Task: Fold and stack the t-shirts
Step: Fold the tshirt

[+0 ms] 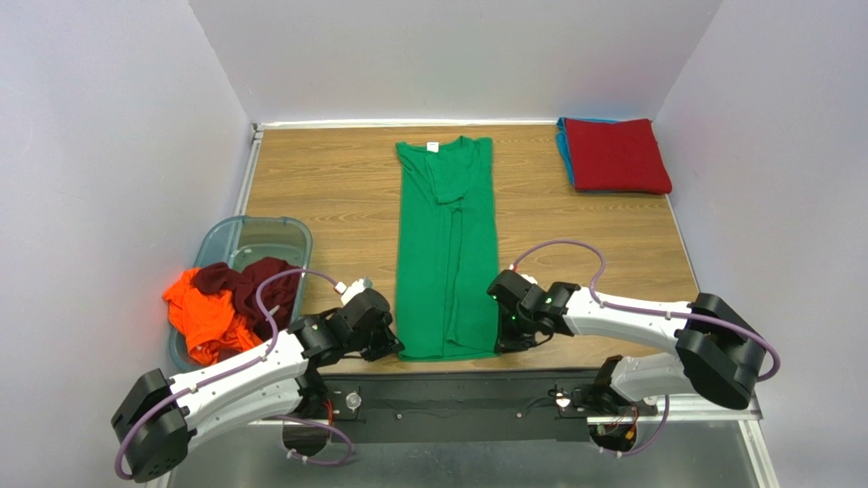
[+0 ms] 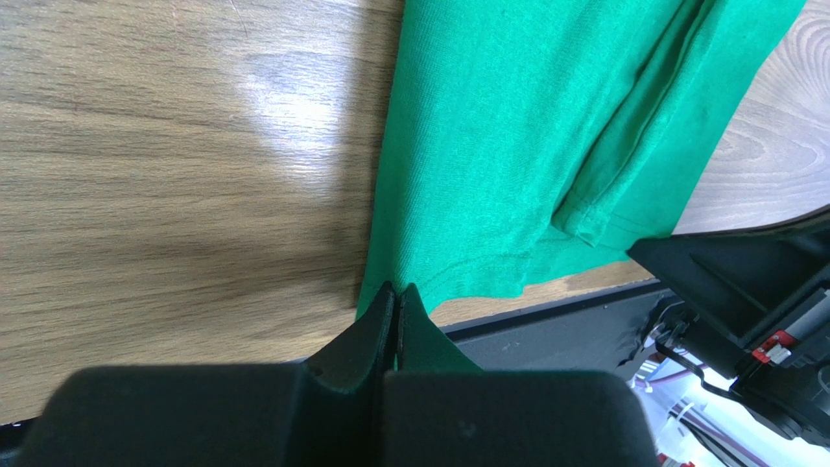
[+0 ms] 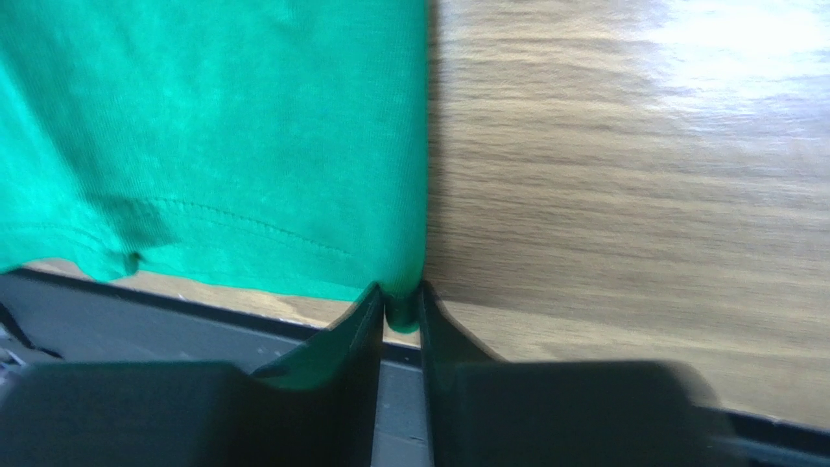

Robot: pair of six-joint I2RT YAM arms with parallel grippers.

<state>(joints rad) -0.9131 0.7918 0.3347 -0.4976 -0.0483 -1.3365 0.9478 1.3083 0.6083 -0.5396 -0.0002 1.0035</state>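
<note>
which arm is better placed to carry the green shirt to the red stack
Likely right: the red shirt lies far right, on that arm's side. The right gripper and left gripper each pinch a hem corner of the green shirt.

The long t-shirt (image 1: 446,249) lies lengthwise mid-table (image 1: 326,183). Left of its near end stands the tub (image 1: 260,242), holding crumpled t-shirts (image 1: 229,300). Right of its far end lies the folded stack (image 1: 614,155).

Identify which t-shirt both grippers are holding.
The green t-shirt, a long strip mid-table: left gripper and right gripper pinch its near corners. The red one lies folded far right; orange and maroon sit crumpled in the tub.
</note>
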